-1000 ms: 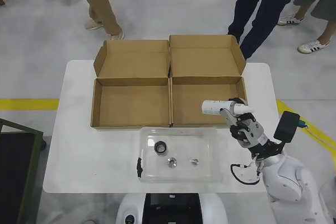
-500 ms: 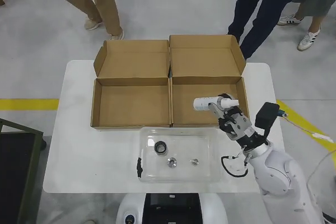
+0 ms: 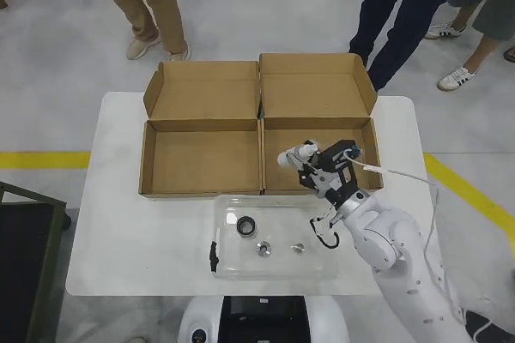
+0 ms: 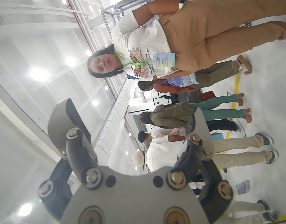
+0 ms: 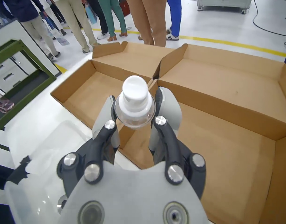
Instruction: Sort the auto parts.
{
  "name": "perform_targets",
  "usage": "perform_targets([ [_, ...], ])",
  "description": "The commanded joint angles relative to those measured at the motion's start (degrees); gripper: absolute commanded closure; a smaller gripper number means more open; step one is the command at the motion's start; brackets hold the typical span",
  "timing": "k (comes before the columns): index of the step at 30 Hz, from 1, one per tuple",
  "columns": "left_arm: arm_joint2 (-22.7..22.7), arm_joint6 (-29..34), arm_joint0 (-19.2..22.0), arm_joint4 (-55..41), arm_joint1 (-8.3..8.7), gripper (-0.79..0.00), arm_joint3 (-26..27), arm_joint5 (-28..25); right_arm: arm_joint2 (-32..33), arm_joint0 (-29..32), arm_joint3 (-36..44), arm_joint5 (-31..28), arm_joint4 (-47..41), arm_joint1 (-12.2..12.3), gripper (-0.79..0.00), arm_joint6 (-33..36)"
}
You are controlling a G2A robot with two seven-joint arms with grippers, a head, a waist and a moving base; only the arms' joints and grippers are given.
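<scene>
White tabletop (image 3: 120, 214) carries all you are working with. Your right hand (image 5: 134, 104) is clenched on the auto part (image 5: 134, 99), one finger on each side of its clear rounded body. The right wrist view gives you the grip itself and the part end-on: a white stepped cap on a clear dome, with the cap pointing back toward the wrist. The top view adds the placement. There the right hand (image 3: 316, 168) holds the part (image 3: 293, 156) over the left side of the right cardboard box (image 3: 279, 141), roughly level, cap toward the right. You cannot tell how high it is above the box floor.

Your left hand (image 4: 130, 115) is released, fingers spread with nothing between them, and it faces out into the hall.

Just left of the right box, wall to wall, sits the left cardboard box (image 3: 202, 161). Both have their lids folded back on the far side. Just near of the boxes lies a clear tray (image 3: 279, 214) holding a dark ring (image 3: 246, 226) and two small metal pieces (image 3: 263, 249) (image 3: 298, 249). A black piece (image 3: 212, 255) sits at its left edge. Your right arm crosses the tray's right end and covers that corner. The hand hides some of the right box's floor.

A green rack (image 3: 17, 257) stands on the floor left of the tabletop, beside a yellow floor line (image 3: 34, 159).
</scene>
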State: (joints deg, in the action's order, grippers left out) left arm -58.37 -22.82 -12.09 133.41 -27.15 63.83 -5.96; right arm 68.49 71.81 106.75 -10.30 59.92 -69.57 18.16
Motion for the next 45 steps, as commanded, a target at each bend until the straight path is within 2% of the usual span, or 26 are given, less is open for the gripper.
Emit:
perform_targets([
  [1, 0.00, 0.00, 0.00, 0.00, 0.00, -0.785, 0.00, 0.00, -1.09, -1.50, -1.55, 0.96, 3.55, -0.12, 0.000, 1.25],
  [7, 0.00, 0.00, 0.00, 0.00, 0.00, -0.785, 0.00, 0.00, -4.82, -4.96, -4.70, 2.21, 11.65, -0.58, 0.000, 4.32],
  [11, 0.00, 0.00, 0.00, 0.00, 0.00, -0.785, 0.00, 0.00, -7.10, -6.95, -6.39, 2.95, 13.78, -1.09, 0.000, 6.02],
  [24, 0.00, 0.00, 0.00, 0.00, 0.00, -0.785, 0.00, 0.00, -10.49, -11.84, -13.47, 3.51, 12.90, -2.60, 0.000, 10.80],
  [27, 0.00, 0.00, 0.00, 0.00, 0.00, -0.785, 0.00, 0.00, -10.54, -12.43, -14.65, 3.57, 12.59, -2.81, -0.166, 10.88],
  [28, 0.00, 0.00, 0.00, 0.00, 0.00, -0.785, 0.00, 0.00, -10.55, -12.58, -14.94, 3.57, 12.49, -2.88, -0.308, 10.87],
  [29, 0.00, 0.00, 0.00, 0.00, 0.00, -0.785, 0.00, 0.00, -10.56, -12.68, -15.14, 3.60, 12.34, -2.95, -0.376, 10.84],
  [31, 0.00, 0.00, 0.00, 0.00, 0.00, -0.785, 0.00, 0.00, -10.56, -12.85, -15.47, 3.67, 12.19, -3.06, -0.603, 10.86],
  [33, 0.00, 0.00, 0.00, 0.00, 0.00, -0.785, 0.00, 0.00, -10.60, -12.89, -15.62, 3.66, 12.04, -3.17, -0.748, 10.88],
  [34, 0.00, 0.00, 0.00, 0.00, 0.00, -0.785, 0.00, 0.00, -10.61, -12.82, -15.61, 3.71, 11.99, -3.21, -0.785, 10.87],
  [39, 0.00, 0.00, 0.00, 0.00, 0.00, -0.785, 0.00, 0.00, -9.62, -11.64, -13.49, 4.21, 11.48, -3.22, -0.785, 10.45],
  [45, 0.00, 0.00, 0.00, 0.00, 0.00, -0.785, 0.00, 0.00, -6.59, -8.40, -6.94, 2.68, 11.45, -2.60, -0.785, 9.73],
])
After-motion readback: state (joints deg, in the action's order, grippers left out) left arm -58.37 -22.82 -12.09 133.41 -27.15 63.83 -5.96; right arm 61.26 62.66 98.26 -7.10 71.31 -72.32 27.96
